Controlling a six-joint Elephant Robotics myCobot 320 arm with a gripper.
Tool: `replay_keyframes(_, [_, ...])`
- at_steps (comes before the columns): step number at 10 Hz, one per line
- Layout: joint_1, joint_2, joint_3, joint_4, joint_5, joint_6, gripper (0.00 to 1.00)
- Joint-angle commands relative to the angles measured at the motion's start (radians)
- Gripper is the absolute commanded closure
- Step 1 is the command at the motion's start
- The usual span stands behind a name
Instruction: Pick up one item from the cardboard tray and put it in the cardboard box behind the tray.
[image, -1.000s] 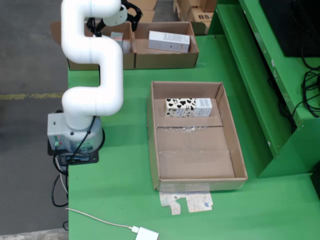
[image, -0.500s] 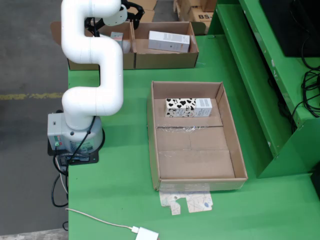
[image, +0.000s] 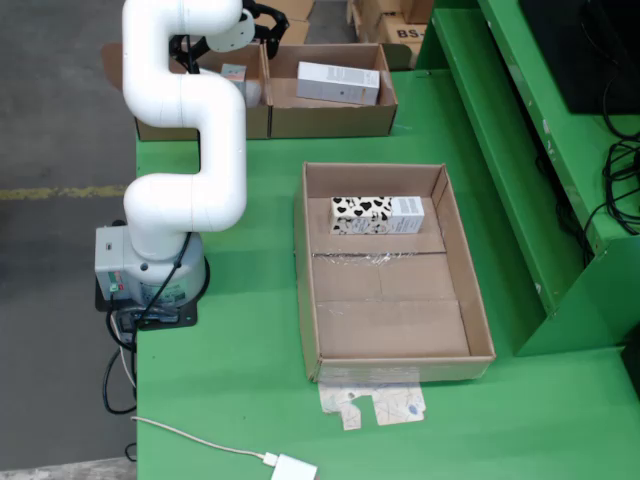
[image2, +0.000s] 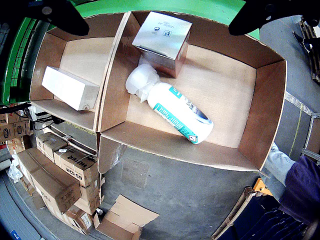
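The cardboard tray (image: 300, 260) lies mid-table with one cow-patterned carton (image: 377, 214) near its far end. Behind it stand two cardboard boxes, the left one (image: 165, 128) and the right one (image: 330, 120) holding a white box (image: 338, 83). My gripper (image: 255, 18) hovers over the left box. In the wrist view the gripper (image2: 157, 25) is open, its black fingers (image2: 60, 15) spread wide with nothing between them. Below lie a white bottle (image2: 172, 111) and a silvery box (image2: 162, 35) in one box (image2: 260, 115); a white box (image2: 69, 88) sits in the neighbouring one.
A raised green shelf (image: 520, 150) borders the table on the right. A paper scrap (image: 375, 403) and a white adapter with cable (image: 293, 467) lie near the front edge. Stacked cartons (image2: 55, 175) and a person's sleeve (image2: 300, 185) are beyond the boxes.
My wrist shifted slightly over the back left box a second ago and has since held still. The carton in the tray has not moved.
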Motion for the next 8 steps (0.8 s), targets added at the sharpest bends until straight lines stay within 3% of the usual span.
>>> replay_keyframes(1, [-0.007, 0.028, 0.026, 0.012, -0.005, -0.007, 0.00])
replay_keyframes(5, [-0.007, 0.028, 0.026, 0.012, -0.005, -0.007, 0.00])
replay_keyframes(8, [-0.064, 0.122, 0.026, -0.207, 0.022, -0.026, 0.00])
